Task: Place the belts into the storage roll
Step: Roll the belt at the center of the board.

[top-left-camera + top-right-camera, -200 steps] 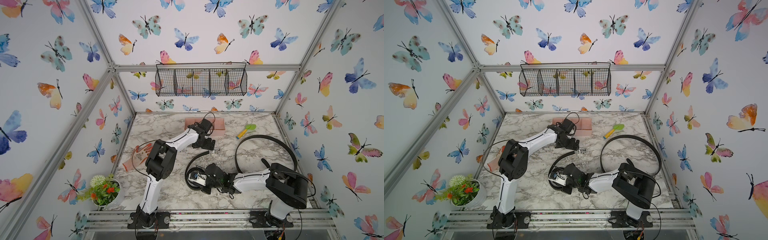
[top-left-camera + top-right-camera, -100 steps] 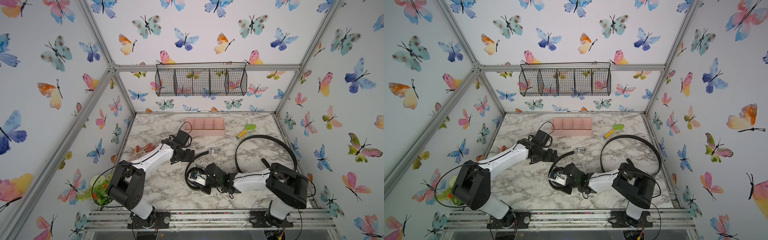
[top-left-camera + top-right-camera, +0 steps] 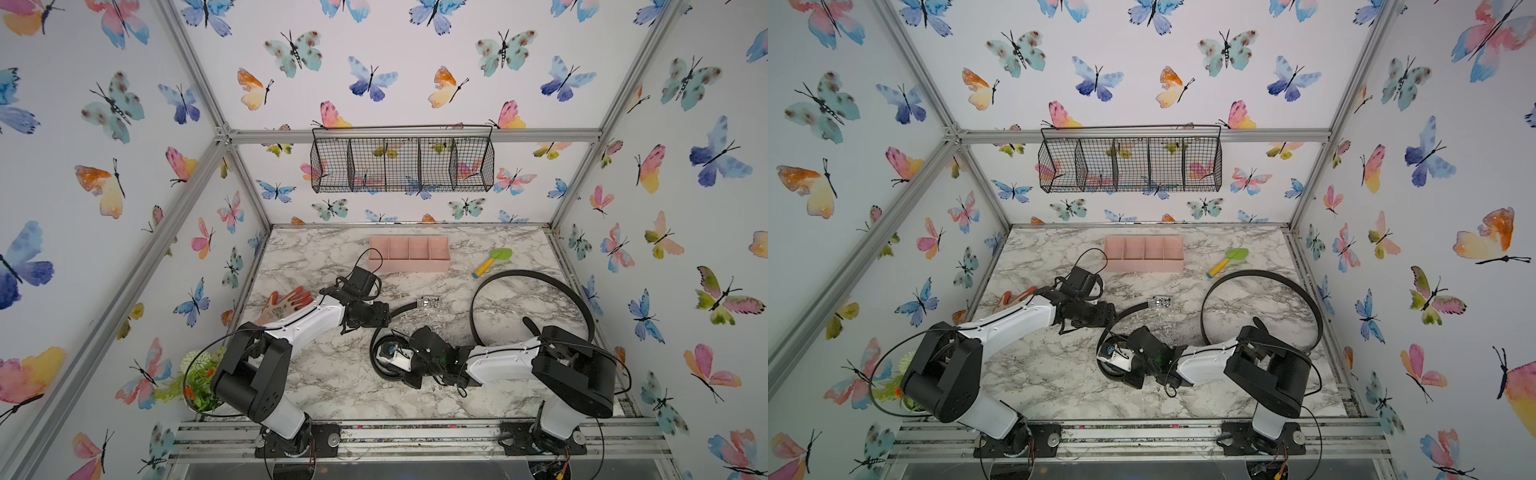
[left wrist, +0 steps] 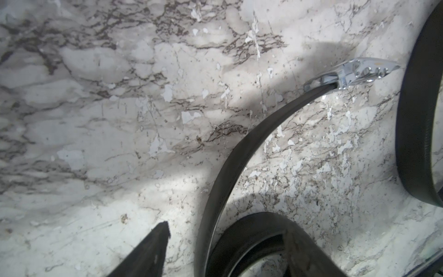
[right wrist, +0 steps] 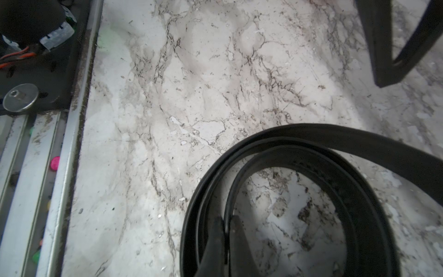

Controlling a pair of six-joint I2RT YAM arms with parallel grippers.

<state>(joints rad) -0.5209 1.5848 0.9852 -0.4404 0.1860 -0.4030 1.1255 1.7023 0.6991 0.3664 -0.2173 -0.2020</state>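
One black belt lies partly coiled at the table's middle front, its strap (image 4: 239,153) running out to a silver buckle (image 3: 428,302). My right gripper (image 5: 226,224) is shut on the inner turn of that coil (image 5: 311,134). The left gripper (image 4: 225,230) is open and straddles the same belt's strap just outside the coil, with one finger (image 4: 148,251) on either side and neither touching it. The second belt (image 3: 536,282) stands on edge as a wide loop at the right. The pale pink storage roll (image 3: 409,266) sits at the back, all its compartments empty.
A green and yellow toy shovel (image 3: 494,259) lies right of the storage roll. An orange glove (image 3: 286,301) lies by the left wall, and a potted plant (image 3: 199,382) stands at the front left corner. A black wire basket (image 3: 401,164) hangs on the back wall.
My left arm has swung back from the storage roll to the belt strap beside the coil, its jaws narrowing. The right arm and its grip have not moved.
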